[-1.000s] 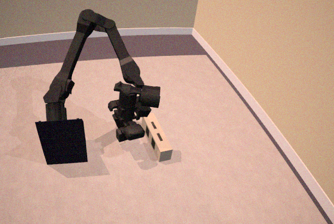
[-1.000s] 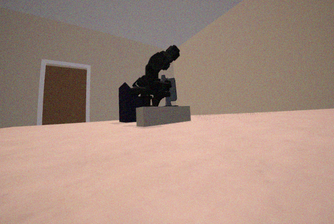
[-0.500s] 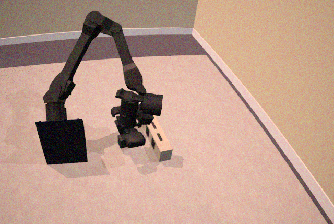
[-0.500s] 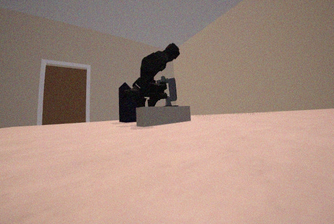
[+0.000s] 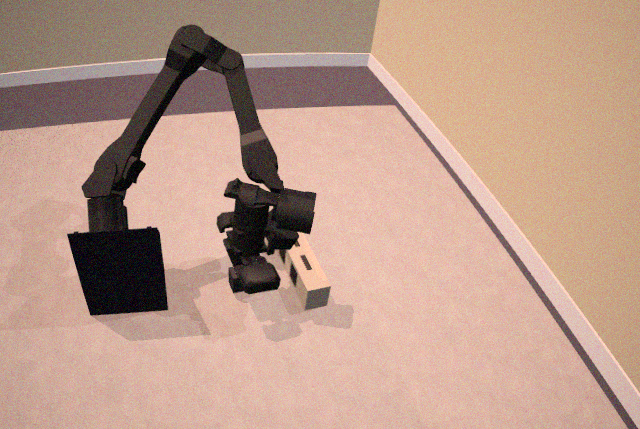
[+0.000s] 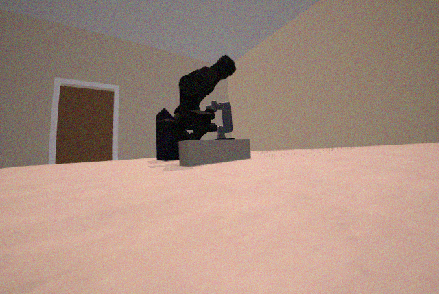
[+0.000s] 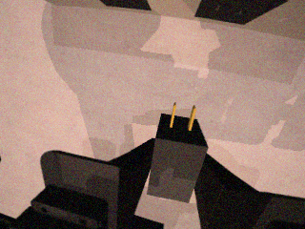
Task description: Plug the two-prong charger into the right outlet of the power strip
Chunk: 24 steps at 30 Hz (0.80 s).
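My gripper (image 5: 269, 254) (image 7: 173, 146) is shut on the dark grey charger (image 7: 175, 167). Its two brass prongs (image 7: 172, 115) (image 7: 193, 118) point up the wrist view, towards the power strip, with a gap between. The pale power strip (image 5: 319, 279) (image 6: 216, 151) (image 7: 173, 8) lies beside the gripper in the top view. Its side facing the gripper has dark openings; two are cut off at the wrist view's top edge, a left opening (image 7: 128, 3) and a right opening (image 7: 235, 10). The prongs lie sideways between them. The charger cannot be made out in the top and exterior views.
The arm's black base block (image 5: 118, 271) stands left of the gripper in the top view. Dark slots, one of them a top slot (image 5: 307, 262), mark the strip's upper face. The arm partly hides the strip's far end. Arm shadows fall across the surface around the strip.
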Each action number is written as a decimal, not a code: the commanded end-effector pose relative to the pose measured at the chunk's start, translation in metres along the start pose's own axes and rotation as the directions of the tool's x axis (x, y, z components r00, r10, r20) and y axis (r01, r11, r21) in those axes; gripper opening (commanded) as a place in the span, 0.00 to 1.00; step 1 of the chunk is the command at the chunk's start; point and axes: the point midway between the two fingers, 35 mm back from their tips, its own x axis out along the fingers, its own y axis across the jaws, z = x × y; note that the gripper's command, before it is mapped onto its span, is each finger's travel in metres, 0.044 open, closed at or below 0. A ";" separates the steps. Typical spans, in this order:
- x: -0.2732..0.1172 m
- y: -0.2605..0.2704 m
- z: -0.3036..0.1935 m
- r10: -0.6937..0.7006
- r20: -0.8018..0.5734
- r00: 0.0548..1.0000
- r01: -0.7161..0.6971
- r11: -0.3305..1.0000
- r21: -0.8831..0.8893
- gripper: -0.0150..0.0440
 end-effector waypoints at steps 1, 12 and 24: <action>0.000 -0.003 0.005 -0.005 0.000 1.000 0.005 1.000 0.006 0.25; 0.000 -0.006 0.017 -0.005 0.001 1.000 0.005 1.000 0.013 0.25; 0.001 -0.009 0.031 -0.004 0.001 1.000 0.004 1.000 0.021 0.25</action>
